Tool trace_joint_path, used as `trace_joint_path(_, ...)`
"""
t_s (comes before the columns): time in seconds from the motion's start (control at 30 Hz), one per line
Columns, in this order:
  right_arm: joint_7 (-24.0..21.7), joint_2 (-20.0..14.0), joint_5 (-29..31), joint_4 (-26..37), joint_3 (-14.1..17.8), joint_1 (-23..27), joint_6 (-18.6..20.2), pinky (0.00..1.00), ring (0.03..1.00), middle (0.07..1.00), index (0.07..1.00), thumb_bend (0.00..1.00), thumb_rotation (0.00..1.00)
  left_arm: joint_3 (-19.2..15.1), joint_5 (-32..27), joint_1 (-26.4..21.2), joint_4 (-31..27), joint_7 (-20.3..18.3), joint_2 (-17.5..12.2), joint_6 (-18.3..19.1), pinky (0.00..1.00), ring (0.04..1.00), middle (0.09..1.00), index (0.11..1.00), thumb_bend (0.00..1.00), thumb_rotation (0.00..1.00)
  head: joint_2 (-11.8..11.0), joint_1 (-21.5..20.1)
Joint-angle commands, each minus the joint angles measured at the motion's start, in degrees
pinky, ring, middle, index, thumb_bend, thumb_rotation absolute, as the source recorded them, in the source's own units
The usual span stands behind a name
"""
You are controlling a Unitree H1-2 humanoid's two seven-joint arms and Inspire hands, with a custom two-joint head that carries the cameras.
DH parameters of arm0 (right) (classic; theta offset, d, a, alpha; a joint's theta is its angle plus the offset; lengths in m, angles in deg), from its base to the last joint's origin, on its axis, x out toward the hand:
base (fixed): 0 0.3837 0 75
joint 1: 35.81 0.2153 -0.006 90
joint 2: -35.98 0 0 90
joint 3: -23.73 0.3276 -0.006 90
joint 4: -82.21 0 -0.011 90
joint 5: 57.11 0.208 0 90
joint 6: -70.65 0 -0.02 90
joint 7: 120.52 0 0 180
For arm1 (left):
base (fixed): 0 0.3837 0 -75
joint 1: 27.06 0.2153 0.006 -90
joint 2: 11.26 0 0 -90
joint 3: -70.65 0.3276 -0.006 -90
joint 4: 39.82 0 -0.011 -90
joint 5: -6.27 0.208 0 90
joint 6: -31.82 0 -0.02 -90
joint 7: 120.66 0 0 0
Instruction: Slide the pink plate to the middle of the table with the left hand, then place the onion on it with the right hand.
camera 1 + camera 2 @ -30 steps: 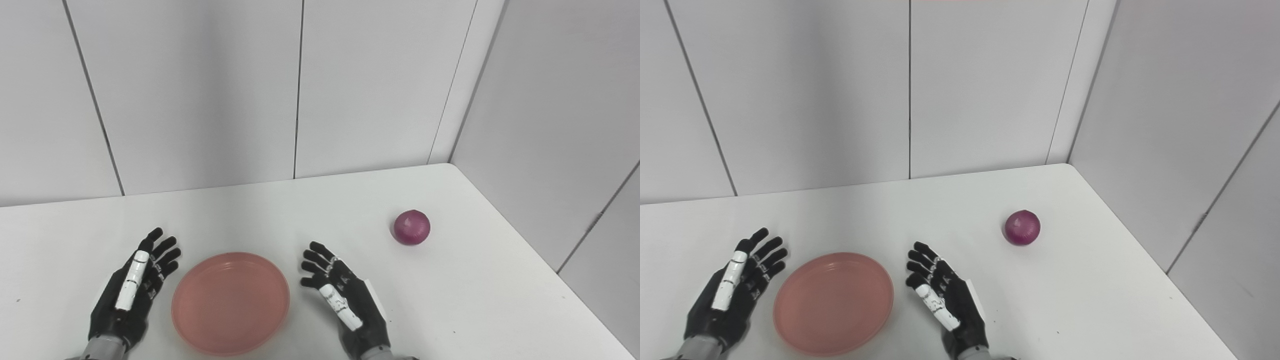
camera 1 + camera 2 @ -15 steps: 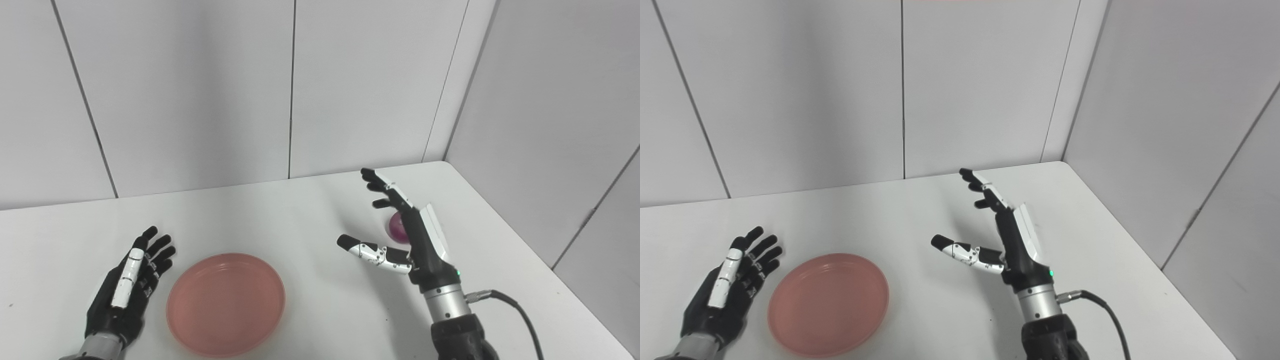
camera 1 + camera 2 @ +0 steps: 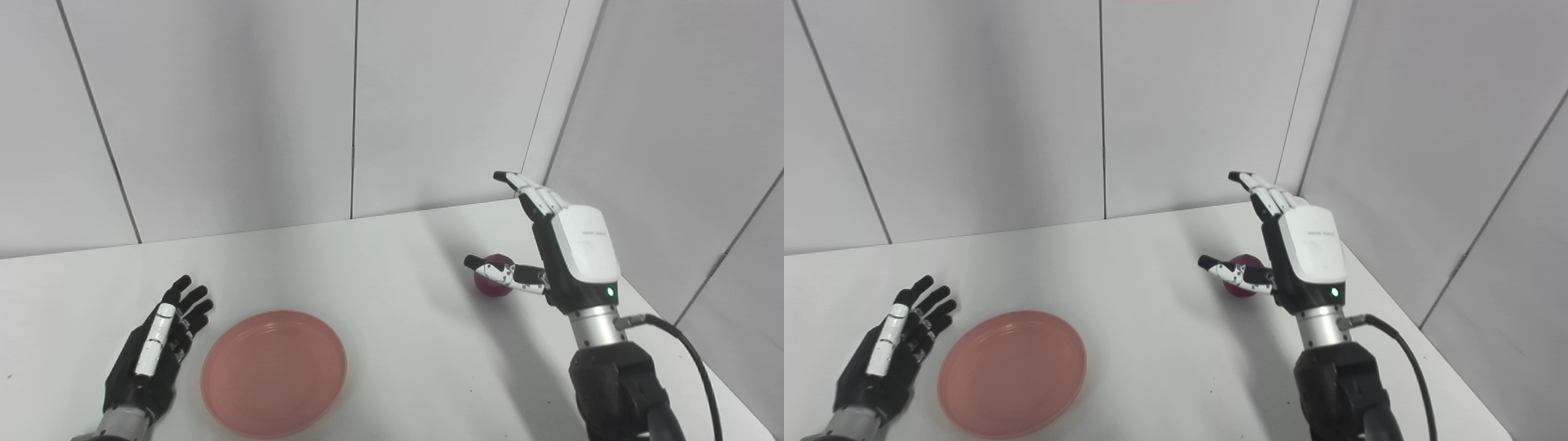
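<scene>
Left hand (image 3: 156, 352), lower left of frame: flat, low, fingers spread, holding nothing. Right hand (image 3: 566, 251), right of centre: raised upright on its forearm, fingers extended, thumb (image 3: 499, 271) jutting leftward, holding nothing.

You are looking at a bright, evenly lit scene with soft white light from overhead. The counter (image 3: 392, 275) is pale and nearly washed out, though without hard glare. A broad, soft shadow of the right hand (image 3: 572, 257) falls on the counter toward 7 o'clock, and a fainter one spreads toward 10 o'clock. The pink plate (image 3: 274, 372) casts only a thin dark rim at its 6 o'clock edge, and the left hand (image 3: 153, 358) hardly any. Focus is sharp across both views, with no motion blur. The wall panel seams (image 3: 353, 110) lean outward toward the edges, a mild wide-angle effect.
</scene>
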Motion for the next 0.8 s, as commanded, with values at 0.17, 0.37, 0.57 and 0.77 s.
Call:
trace_joint_path(0.17,-5.51,-5.06,-3.69,-3.08,0.32,4.3,3.75,0.61,0.793,0.848,0.839,1.0,0.37,0.4,0.73,2.55,3.53,0.73,-0.41,2.71,0.91,0.869,0.878,0.889,0.65,0.73,0.13,0.16)
trace_joint_path(0.37,-9.22,-8.13,-4.27,-8.5,-0.82,6.25,5.25,0.58,0.79,0.835,0.837,1.0,0.37,0.7,0.69,2.83,3.02,0.37,-0.49,2.84,0.93,0.876,0.883,0.899,0.64,0.74,0.27,0.21)
trace_joint_path(0.57,-12.36,-9.71,-3.34,-13.53,-2.28,8.2,6.98,0.54,0.772,0.821,0.821,1.0,0.33,0.49,0.67,2.71,2.93,0.79,-0.39,3.03,0.92,0.874,0.882,0.899,0.64,0.74,0.19,0.44)
trace_joint_path(0.77,-11.19,-10.01,1.87,-17.47,-2.35,8.62,5.85,0.55,0.7,0.761,0.79,1.0,0.34,0.96,1.23,2.8,3.01,0.83,-0.53,2.88,0.92,0.869,0.878,0.896,0.65,0.74,0.26,0.53)
